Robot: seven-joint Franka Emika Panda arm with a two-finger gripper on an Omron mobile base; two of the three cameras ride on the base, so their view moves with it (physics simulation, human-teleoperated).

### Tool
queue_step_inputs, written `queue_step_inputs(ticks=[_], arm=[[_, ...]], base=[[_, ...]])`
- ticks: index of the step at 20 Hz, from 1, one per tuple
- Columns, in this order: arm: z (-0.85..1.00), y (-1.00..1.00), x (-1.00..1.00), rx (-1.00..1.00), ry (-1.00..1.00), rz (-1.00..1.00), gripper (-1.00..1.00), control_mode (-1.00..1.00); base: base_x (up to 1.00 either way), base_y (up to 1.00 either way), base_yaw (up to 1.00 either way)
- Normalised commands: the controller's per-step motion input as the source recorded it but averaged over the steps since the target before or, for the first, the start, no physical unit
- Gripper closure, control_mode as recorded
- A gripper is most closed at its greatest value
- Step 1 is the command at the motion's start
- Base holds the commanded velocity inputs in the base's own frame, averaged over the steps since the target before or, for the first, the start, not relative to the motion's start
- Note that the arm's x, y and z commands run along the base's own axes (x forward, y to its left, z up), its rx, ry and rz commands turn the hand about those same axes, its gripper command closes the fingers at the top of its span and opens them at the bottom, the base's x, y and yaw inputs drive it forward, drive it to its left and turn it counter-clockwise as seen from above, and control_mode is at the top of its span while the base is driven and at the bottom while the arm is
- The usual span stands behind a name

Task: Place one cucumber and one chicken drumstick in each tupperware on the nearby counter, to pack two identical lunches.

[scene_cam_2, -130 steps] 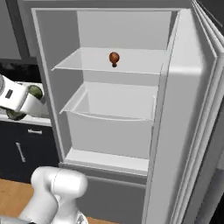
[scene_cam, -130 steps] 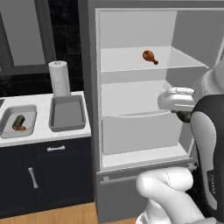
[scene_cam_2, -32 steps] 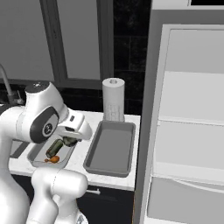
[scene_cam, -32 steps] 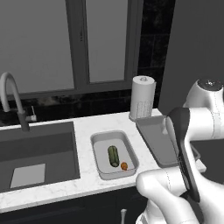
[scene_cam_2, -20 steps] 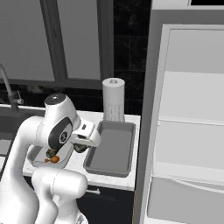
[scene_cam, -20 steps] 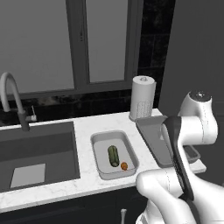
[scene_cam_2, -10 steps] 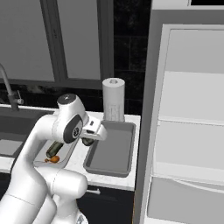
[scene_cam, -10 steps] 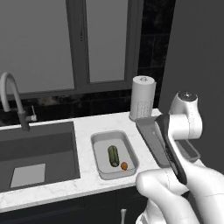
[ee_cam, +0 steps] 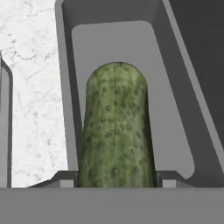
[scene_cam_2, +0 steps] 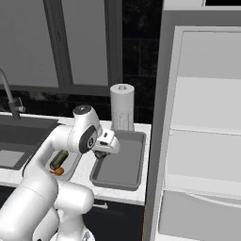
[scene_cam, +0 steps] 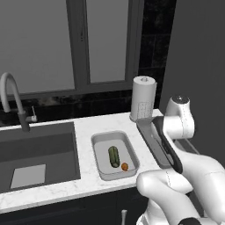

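Gripping a cucumber [ee_cam: 116,127] between my gripper's [ee_cam: 116,178] tips, I see its long axis pointing toward twelve o'clock over the darker tray-like tupperware [ee_cam: 65,57].

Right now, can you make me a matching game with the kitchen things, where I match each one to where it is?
Things:
1. cucumber in the gripper
2. chicken drumstick
3. paper towel roll
4. tap

Places:
A. standing upright at the back of the counter
B. over the sink
C. above the larger, darker tupperware
D. in the smaller tupperware, next to another cucumber

Pairs: 1-C, 2-D, 3-A, 4-B
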Motion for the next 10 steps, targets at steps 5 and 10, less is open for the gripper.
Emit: queue_step_inputs(ticks=[5, 10], arm=[[-0.55, -0.08, 0.00, 0.00, 0.04, 0.00, 1.00, -1.00], [-0.55, -0.05, 0.01, 0.00, 0.05, 0.00, 1.00, -1.00]], base=[[0.00, 0.00, 0.00], [0.00, 0.00, 0.00]])
